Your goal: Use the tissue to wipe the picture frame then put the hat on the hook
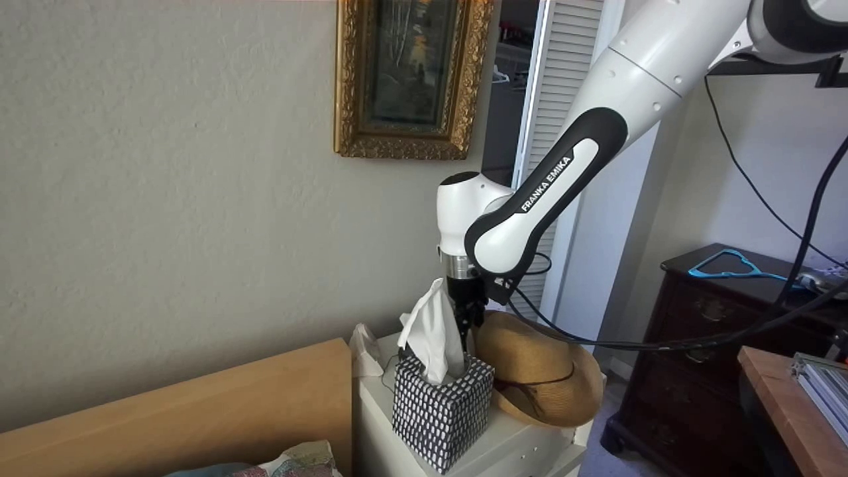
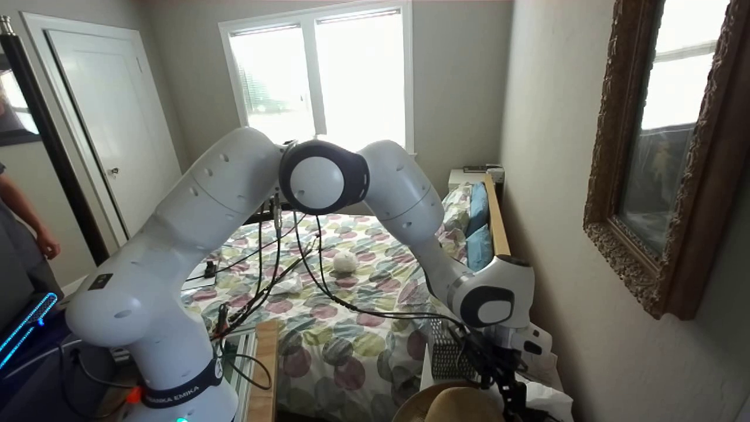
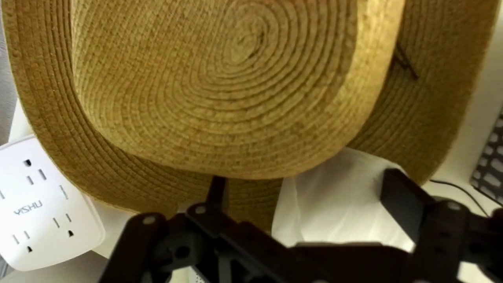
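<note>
The claw (image 3: pixel 304 188) is being held above a white cabinet (image 1: pixel 377 430), released, its two fingers (image 3: pixel 406 204) being spread well apart; the tissue (image 3: pixel 338 200) is being seen below and between those fingers in the wrist view, part of the brim of the hat (image 3: pixel 216 98) being covered by it; whether it is being touched by either finger cannot be told; the hat is being shown just beside the claw, its rounded crown being turned toward the wrist view; across the hat, in an exterior view, black cables (image 1: pixel 636 345) are being trailed from the arm (image 1: pixel 636 86) near the claw.

On another side of the claw, space is being taken up by a checkered tissue box (image 1: pixel 444 411); the claw's lower part is being partly hidden in an exterior view by the upright sheet (image 1: pixel 434 331) in that box; on the claw's opposite side, a white outlet block (image 3: pixel 43 220) is being overlapped by the brim; a pale crumpled thing (image 1: pixel 363 351) is being seen near the claw, beside a headboard (image 1: pixel 199 397).

Above the claw, well apart, the picture frame (image 1: pixel 404 147) is being borne by the wall (image 1: pixel 199 199); farther from the claw, a blue hanger (image 1: pixel 725 273) is being supported by a dark dresser (image 1: pixel 669 391).
</note>
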Available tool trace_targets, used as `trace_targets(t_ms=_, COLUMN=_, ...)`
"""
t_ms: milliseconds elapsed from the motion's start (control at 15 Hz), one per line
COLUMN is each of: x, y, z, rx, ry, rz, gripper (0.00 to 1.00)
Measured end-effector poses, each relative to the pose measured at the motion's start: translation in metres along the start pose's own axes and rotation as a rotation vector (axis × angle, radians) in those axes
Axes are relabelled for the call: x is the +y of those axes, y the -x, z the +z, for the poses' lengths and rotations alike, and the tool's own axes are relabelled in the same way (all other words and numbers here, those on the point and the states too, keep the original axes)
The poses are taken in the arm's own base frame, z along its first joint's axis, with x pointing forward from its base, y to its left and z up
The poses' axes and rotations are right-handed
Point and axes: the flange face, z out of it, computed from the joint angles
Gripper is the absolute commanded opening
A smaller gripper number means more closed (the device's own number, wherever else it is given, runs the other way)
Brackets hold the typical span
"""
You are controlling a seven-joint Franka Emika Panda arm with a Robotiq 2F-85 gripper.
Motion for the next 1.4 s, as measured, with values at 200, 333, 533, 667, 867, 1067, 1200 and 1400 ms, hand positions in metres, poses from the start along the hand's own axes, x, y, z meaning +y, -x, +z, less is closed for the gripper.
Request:
trace_targets(t_ms=200, x=-0.007, y=-0.004, z=-0.006, rx=0.013, ry=-0.004, rz=-0.012, gripper=1.0)
trace_targets(t_ms=333, x=-0.011, y=-0.005, z=-0.007, rx=0.016, ry=-0.004, rz=-0.02, gripper=0.74)
trace_targets(t_ms=533, x=-0.018, y=-0.005, z=-0.008, rx=0.017, ry=-0.004, rz=-0.031, gripper=0.5)
trace_targets(t_ms=667, x=-0.021, y=-0.005, z=-0.008, rx=0.018, ry=-0.003, rz=-0.037, gripper=0.38)
trace_targets(t_ms=867, x=-0.024, y=-0.005, z=-0.009, rx=0.019, ry=-0.002, rz=-0.043, gripper=0.16)
trace_targets(t_ms=1067, x=-0.025, y=-0.005, z=-0.01, rx=0.02, ry=0.002, rz=-0.045, gripper=0.0)
trace_targets(t_ms=1200, x=-0.025, y=-0.005, z=-0.01, rx=0.021, ry=0.005, rz=-0.045, gripper=0.0)
trace_targets(t_ms=1400, x=-0.023, y=-0.006, z=-0.011, rx=0.023, ry=0.011, rz=-0.042, gripper=0.01)
